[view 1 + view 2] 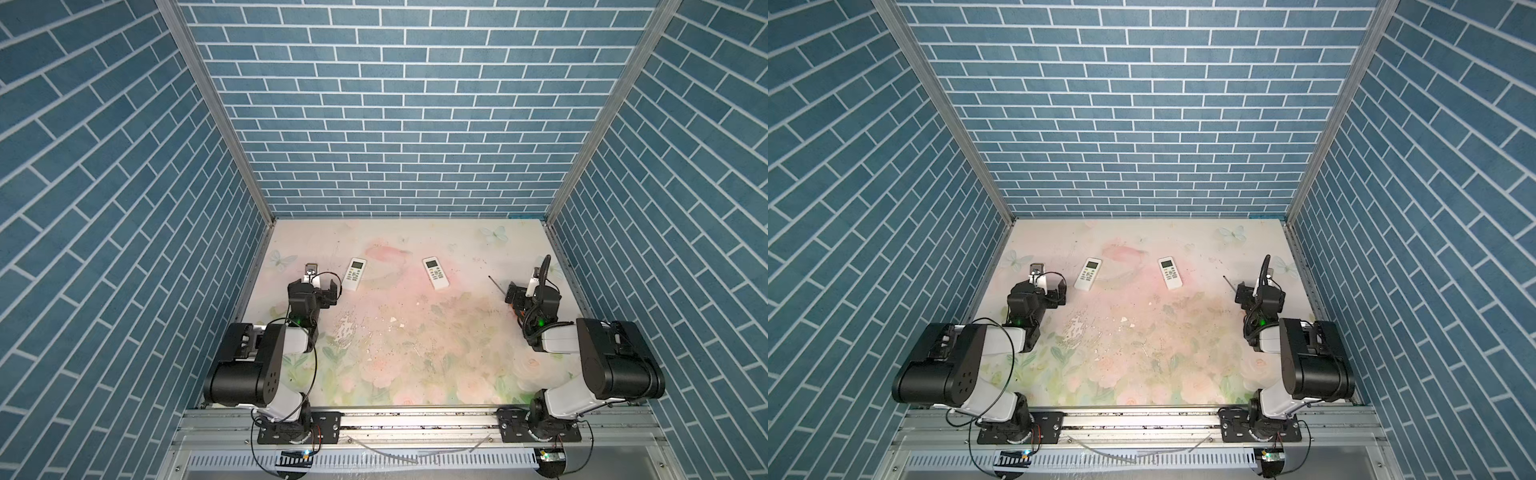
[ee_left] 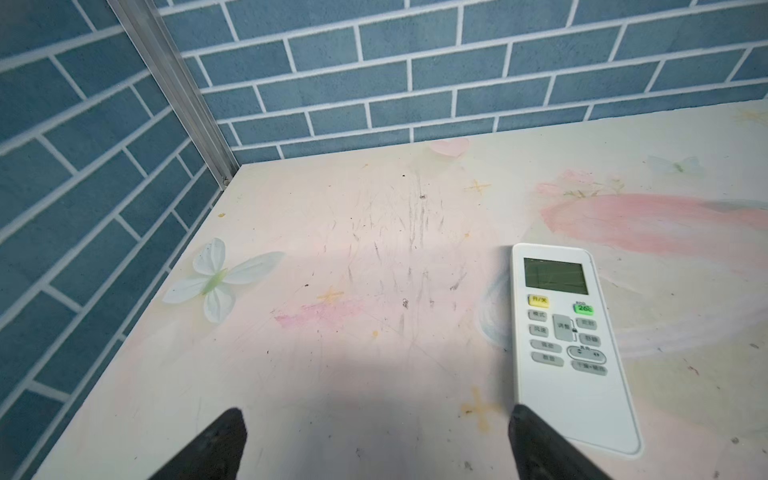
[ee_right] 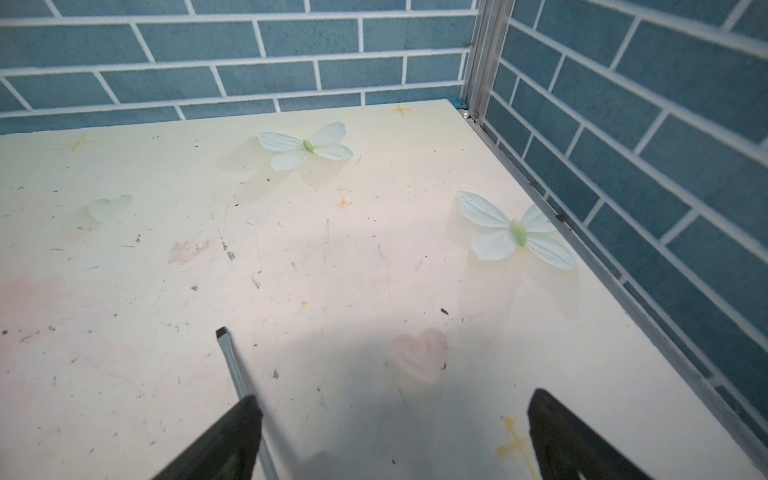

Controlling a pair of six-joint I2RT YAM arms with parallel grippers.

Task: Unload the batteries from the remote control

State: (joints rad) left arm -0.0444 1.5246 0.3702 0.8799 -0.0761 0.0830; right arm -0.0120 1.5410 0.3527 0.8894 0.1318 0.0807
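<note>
Okay, batteries not visible, presumably inside left-side remote (image 1: 354, 274) or right-side remote (image 1: 436, 273), both face-up on table (image 1: 415, 353). Left gripper (image 2: 376, 411) and right gripper (image 3: 395, 397) gape empty. Risks: slick remote skids when flipped; right gripper knocks the screwdriver (image 3: 233, 368) beside it.

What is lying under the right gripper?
A screwdriver: its metal shaft and flat tip stick out on the table from beneath the open right gripper. The gripper and arm cover the handle end, so it cannot be seen.
</note>
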